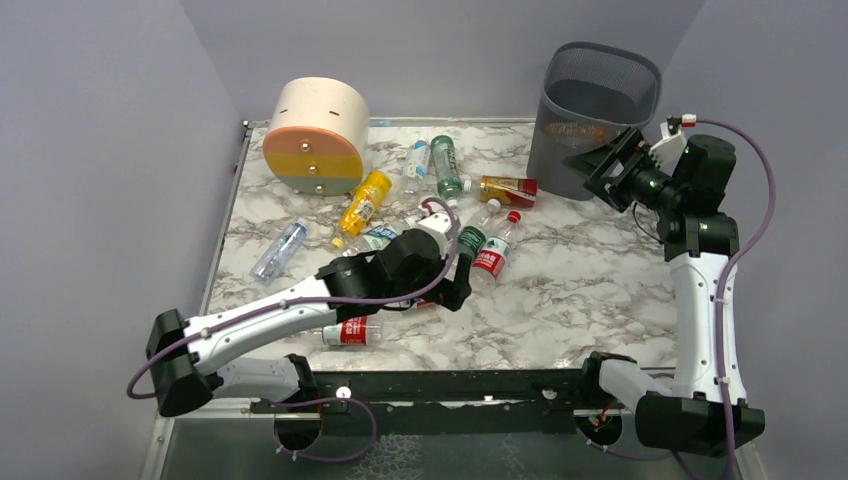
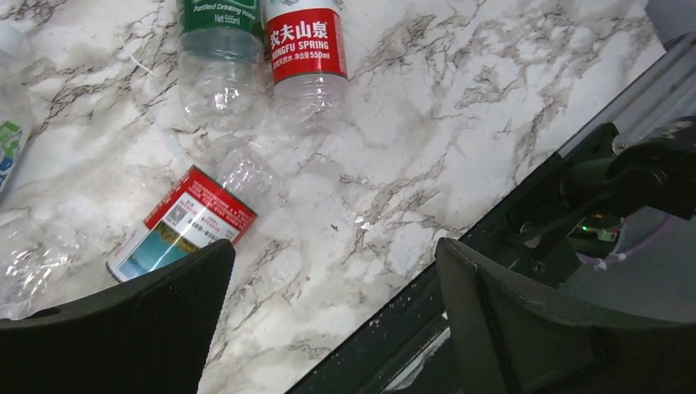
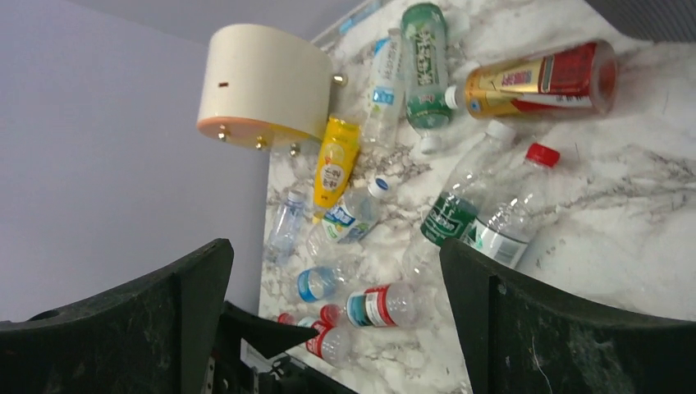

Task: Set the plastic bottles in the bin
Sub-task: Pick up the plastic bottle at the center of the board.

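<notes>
Both pairs of jaws stand wide with nothing between them. Only the top view takes in the whole bin [image 1: 595, 110], upright at the far right of the table [image 1: 600, 290], with the right gripper [image 1: 588, 170] raised just beside its wall and the bottles [image 1: 365, 200] scattered to its left. The left gripper [image 1: 462, 285] sits low at mid-table beside a green-labelled bottle [image 1: 472, 238] and a red-labelled bottle [image 1: 492, 255], which lie side by side. The left wrist view adds a third bottle [image 2: 193, 222], also red-labelled, largely hidden under the arm from above. The right wrist view looks back over the scatter to the drawer unit [image 3: 263, 82], with the orange bottle [image 3: 542, 78] nearest.
</notes>
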Tool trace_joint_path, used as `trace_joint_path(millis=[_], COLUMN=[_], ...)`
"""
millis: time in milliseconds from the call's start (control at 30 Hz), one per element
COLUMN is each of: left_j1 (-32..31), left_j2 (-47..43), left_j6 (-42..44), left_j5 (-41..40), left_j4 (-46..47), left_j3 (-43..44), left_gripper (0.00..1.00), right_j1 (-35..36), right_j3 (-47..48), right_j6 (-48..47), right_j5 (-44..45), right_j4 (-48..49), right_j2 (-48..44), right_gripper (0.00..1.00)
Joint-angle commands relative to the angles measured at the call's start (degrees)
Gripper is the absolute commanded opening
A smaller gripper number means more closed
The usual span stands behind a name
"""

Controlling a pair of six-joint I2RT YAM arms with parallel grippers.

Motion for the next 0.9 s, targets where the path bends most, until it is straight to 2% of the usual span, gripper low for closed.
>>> trace_joint_path(millis=[0, 167, 567, 867], left_j1=[0.86, 0.95, 1.37, 3.05], left_j2=[8.4, 17.34, 36.98, 44.27], left_j6=[2.05, 3.49, 9.2, 10.03], left_j5=[3.71, 3.22, -1.94, -2.57], left_j4=[8.91, 15.41, 17.56, 18.38], left_j3=[3.51, 6.44, 14.79, 17.27], left_gripper=[0.99, 0.99, 0.99, 0.99], right_j1=[-0.08, -0.08, -0.08, -0.08], right_j3=[-4.38, -6.67, -9.76, -10.28], right_j6=[-4.85, -6.23, -6.24, -6.76], right_j5=[1.49, 1.69, 2.4, 3.25], right_j4=[-6.05, -8.22, -8.43, -8.34], right_j2=[-3.54, -6.11, -8.35, -7.67], right_gripper=[1.0, 1.0, 1.0, 1.0])
